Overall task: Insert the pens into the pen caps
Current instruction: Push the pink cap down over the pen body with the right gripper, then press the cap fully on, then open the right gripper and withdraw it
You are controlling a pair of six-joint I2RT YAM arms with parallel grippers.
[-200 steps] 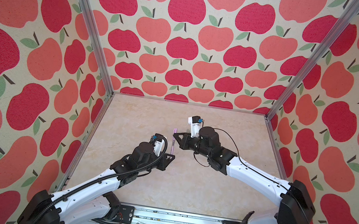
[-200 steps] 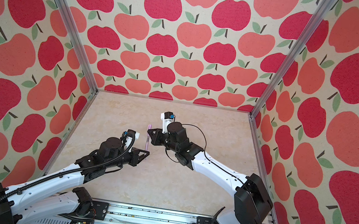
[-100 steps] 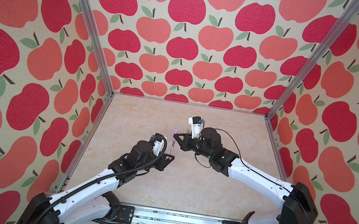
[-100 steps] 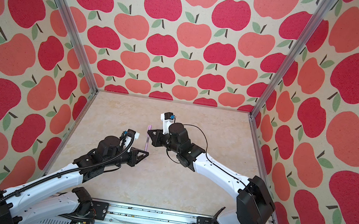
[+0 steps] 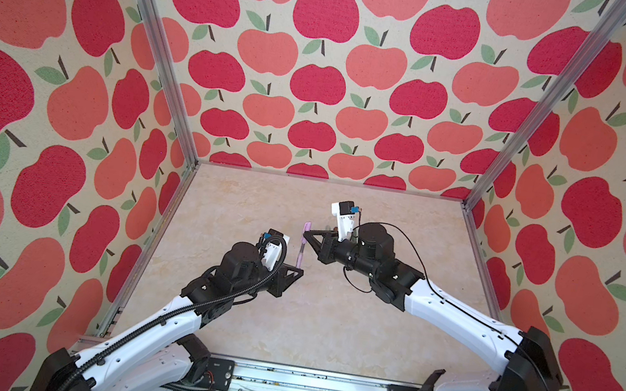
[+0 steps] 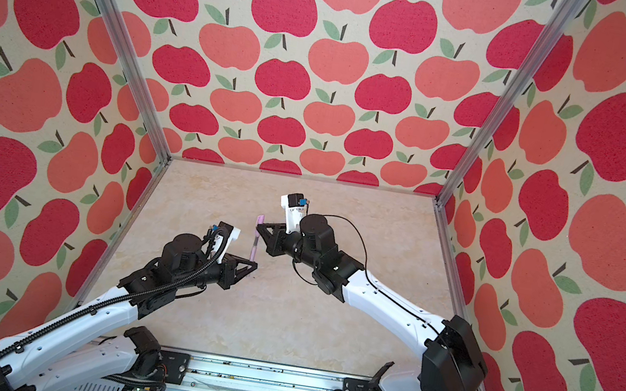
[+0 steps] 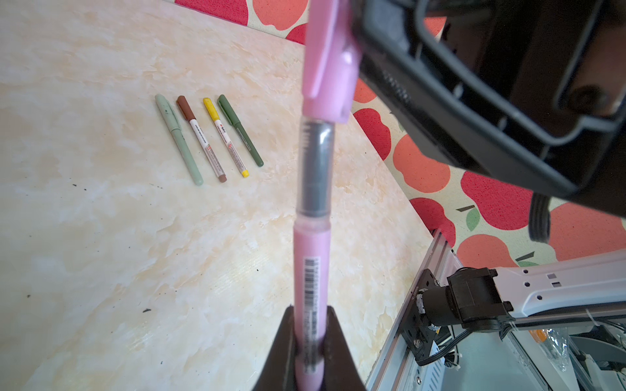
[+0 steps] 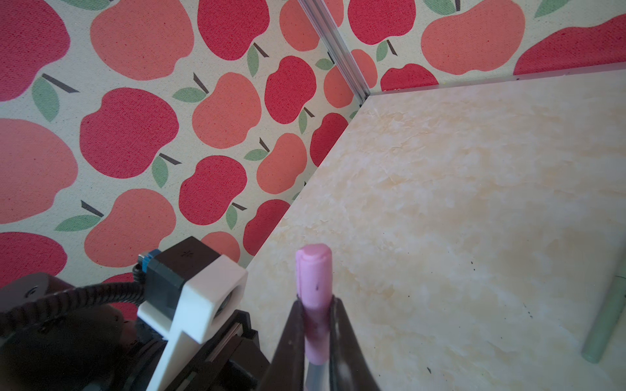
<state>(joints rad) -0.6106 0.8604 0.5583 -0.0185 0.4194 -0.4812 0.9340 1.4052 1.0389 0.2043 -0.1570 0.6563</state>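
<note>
My left gripper is shut on the lower barrel of a pink pen, which stands about upright above the table. Its grey front section runs into a pink pen cap, and part of that grey section still shows below the cap. My right gripper is shut on that pink cap. Both top views show the pen between the left gripper and the right gripper.
In the left wrist view several capped pens lie side by side on the marble table: pale green, brown-capped white, yellow-capped white and dark green. Apple-patterned walls and metal posts enclose the table.
Almost nothing. Both grippers keep their grip on the pink pen and cap at the same spot; the right arm's elbow has drifted slightly to the right.
</note>
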